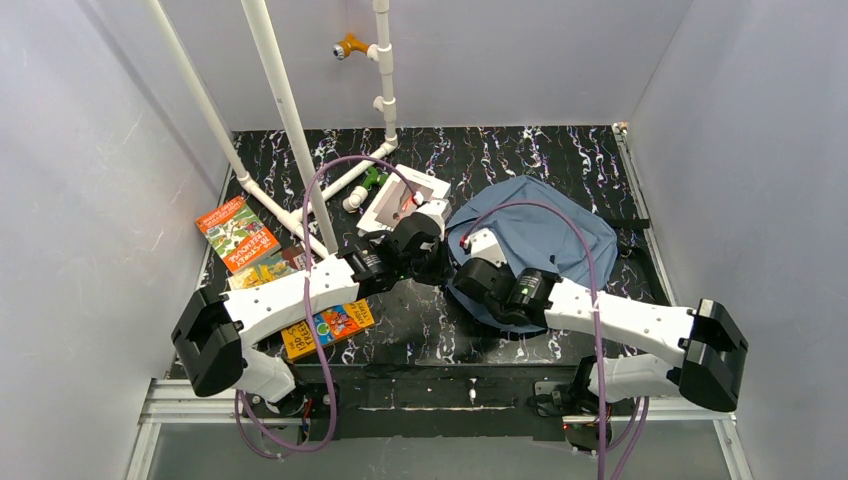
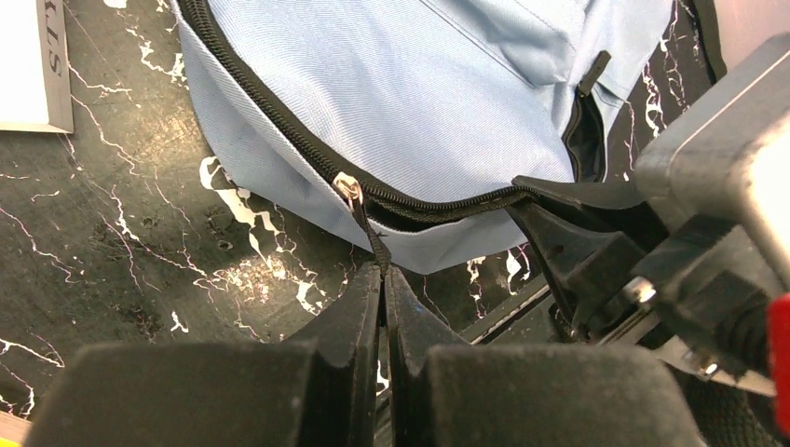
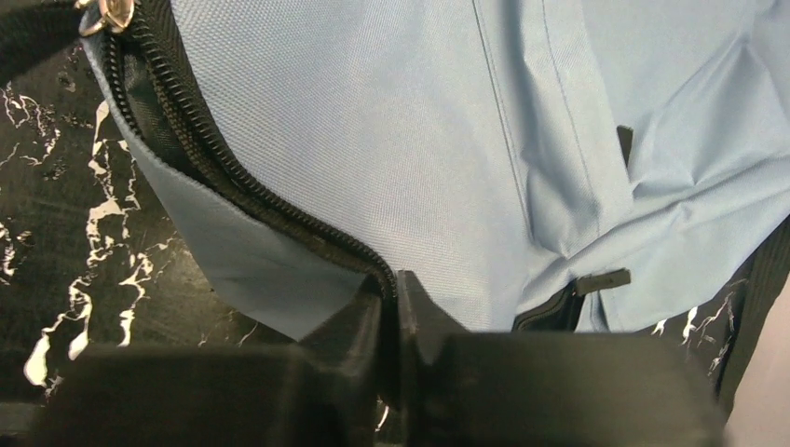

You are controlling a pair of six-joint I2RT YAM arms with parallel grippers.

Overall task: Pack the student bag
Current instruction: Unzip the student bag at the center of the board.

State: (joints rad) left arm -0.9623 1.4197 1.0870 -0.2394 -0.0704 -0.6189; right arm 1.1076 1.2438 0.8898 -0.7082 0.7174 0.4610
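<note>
Black marbled table (image 1: 420, 325) carries your dusty-blue student bag (image 1: 545, 235), lying flat right of centre. Your right gripper (image 3: 396, 284) is clenched on the bag's zipper edge (image 3: 242, 200). Your left gripper (image 2: 384, 275) pinches the zipper pull cord (image 2: 370, 233).

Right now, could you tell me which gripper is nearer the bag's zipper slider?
Left. The left gripper pinches the pull cord at the zipper slider; the right gripper clamps the edge of the student bag farther along.
</note>
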